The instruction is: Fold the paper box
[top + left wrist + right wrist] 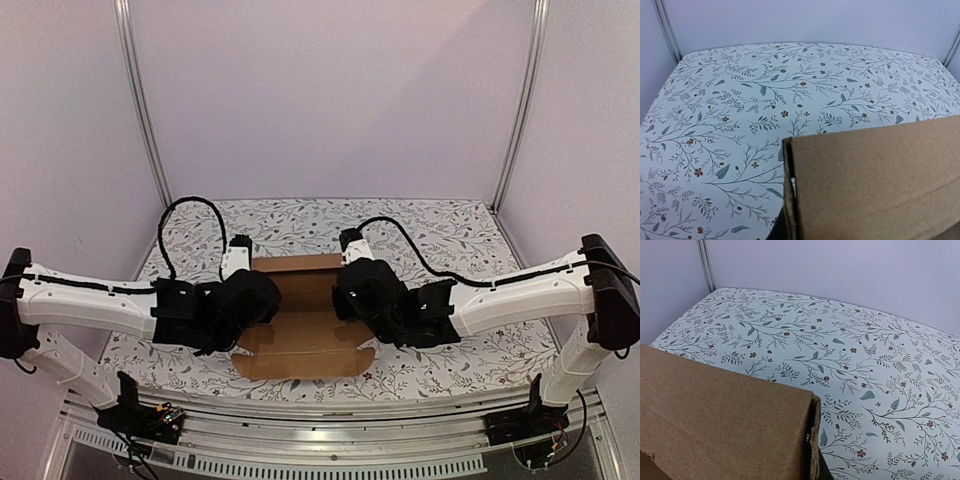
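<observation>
While the paper box (303,335) lies on the worktop (440,235) between the arms, left pincer (262,303) and right pincer (352,292) are closed, seemingly pinching its raised side walls; wall-folding is in hand; next, both must press evenly inward.

free: far table (430,225) | blocked: centre, paper box (300,335) (left arm (90,300), right arm (520,295) flanking)

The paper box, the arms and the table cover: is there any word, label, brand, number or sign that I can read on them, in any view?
No text can be read in any view.
Paper box: plain brown cardboard, no print.
Table cover: only a leaf and flower pattern.
Left arm and right arm: no readable label; the details near their bases are too small to read.
</observation>
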`<action>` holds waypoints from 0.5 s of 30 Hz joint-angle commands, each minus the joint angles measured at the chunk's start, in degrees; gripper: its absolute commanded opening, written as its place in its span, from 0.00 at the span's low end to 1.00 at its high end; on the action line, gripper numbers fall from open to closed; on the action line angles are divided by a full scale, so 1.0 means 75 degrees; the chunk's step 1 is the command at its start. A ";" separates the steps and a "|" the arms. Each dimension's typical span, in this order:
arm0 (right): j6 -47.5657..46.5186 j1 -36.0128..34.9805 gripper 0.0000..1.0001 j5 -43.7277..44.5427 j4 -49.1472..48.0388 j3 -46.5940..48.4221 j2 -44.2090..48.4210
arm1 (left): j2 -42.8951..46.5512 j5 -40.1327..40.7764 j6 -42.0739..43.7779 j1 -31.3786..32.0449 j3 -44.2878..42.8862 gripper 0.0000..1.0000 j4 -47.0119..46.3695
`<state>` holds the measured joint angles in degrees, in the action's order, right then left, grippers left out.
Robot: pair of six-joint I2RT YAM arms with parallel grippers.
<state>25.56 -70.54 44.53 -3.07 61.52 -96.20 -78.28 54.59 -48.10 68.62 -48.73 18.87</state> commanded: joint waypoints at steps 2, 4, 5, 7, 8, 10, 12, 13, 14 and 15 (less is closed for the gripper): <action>0.0244 -0.0214 0.00 -0.0359 -0.0271 0.0395 -0.0237 | -0.0190 -0.0349 -0.0028 0.0144 -0.0293 0.12 -0.0106; 0.0290 -0.0209 0.00 -0.0274 -0.0217 0.0424 -0.0259 | -0.0215 -0.0384 -0.0010 0.0155 -0.0299 0.17 -0.0120; 0.0305 -0.0210 0.00 -0.0233 -0.0182 0.0449 -0.0256 | -0.0205 -0.0393 -0.0009 0.0155 -0.0291 0.20 -0.0127; 0.0318 -0.0207 0.00 -0.0141 -0.0118 0.0470 -0.0262 | -0.0203 -0.0427 0.0021 0.0155 -0.0288 0.27 -0.0148; 0.0328 -0.0207 0.00 -0.0102 -0.0092 0.0480 -0.0263 | -0.0203 -0.0450 0.0034 0.0155 -0.0300 0.29 -0.0153; 0.0328 -0.0206 0.00 -0.0033 -0.0038 0.0524 -0.0261 | -0.0203 -0.0478 0.0058 0.0155 -0.0300 0.33 -0.0167; 0.0313 -0.0214 0.00 0.0032 0.0034 0.0577 -0.0290 | -0.0195 -0.0519 0.0097 0.0166 -0.0300 0.37 -0.0193; 0.0299 -0.0212 0.00 0.0073 0.0077 0.0602 -0.0306 | -0.0186 -0.0552 0.0108 0.0167 -0.0300 0.39 -0.0196; 0.0287 -0.0209 0.00 0.0127 0.0109 0.0643 -0.0326 | -0.0178 -0.0593 0.0140 0.0167 -0.0291 0.42 -0.0202; 0.0246 -0.0199 0.00 0.0173 0.0155 0.0673 -0.0359 | -0.0144 -0.0643 0.0158 0.0173 -0.0288 0.45 -0.0197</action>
<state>26.94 -70.87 46.22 -1.72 64.01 -97.69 -79.26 52.58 -47.70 68.75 -49.71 18.83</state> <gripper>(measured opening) 0.028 0.413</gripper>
